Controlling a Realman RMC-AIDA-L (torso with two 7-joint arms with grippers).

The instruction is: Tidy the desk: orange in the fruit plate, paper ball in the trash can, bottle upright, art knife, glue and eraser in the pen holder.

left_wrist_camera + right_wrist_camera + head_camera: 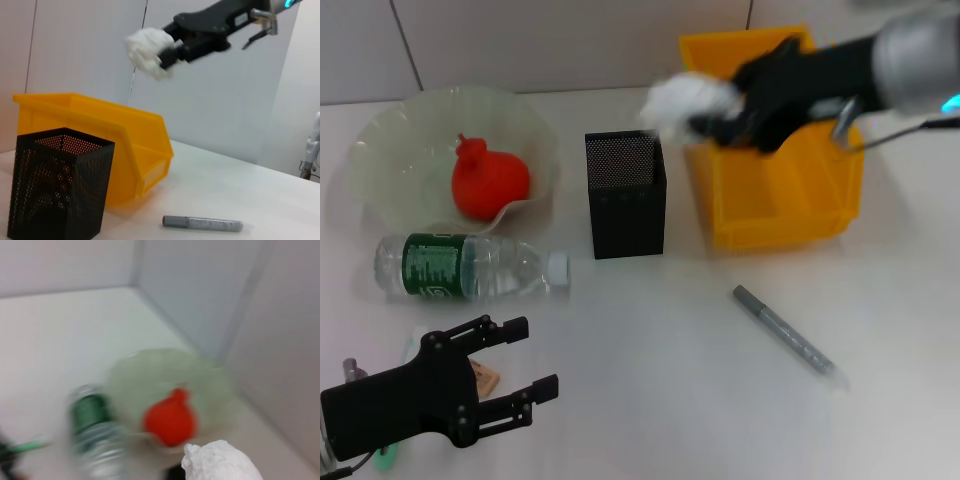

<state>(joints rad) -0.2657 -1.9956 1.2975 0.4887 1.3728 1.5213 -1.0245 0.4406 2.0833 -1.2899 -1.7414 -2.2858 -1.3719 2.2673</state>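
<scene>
R pincer [705, 118] is gripping paper ball [682, 100] over yellow bin [775, 205], above white desk [660, 340]; grey wall panels behind. L pincer [520, 365] is sitting open, empty, near edge.

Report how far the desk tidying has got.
Done: the orange sits in the fruit plate. In hand: the right gripper holds the paper ball at the yellow bin's rim. Left: the bottle lies on its side; the pen holder looks empty, and the art knife lies on the desk. The left gripper waits, fingers open.
</scene>
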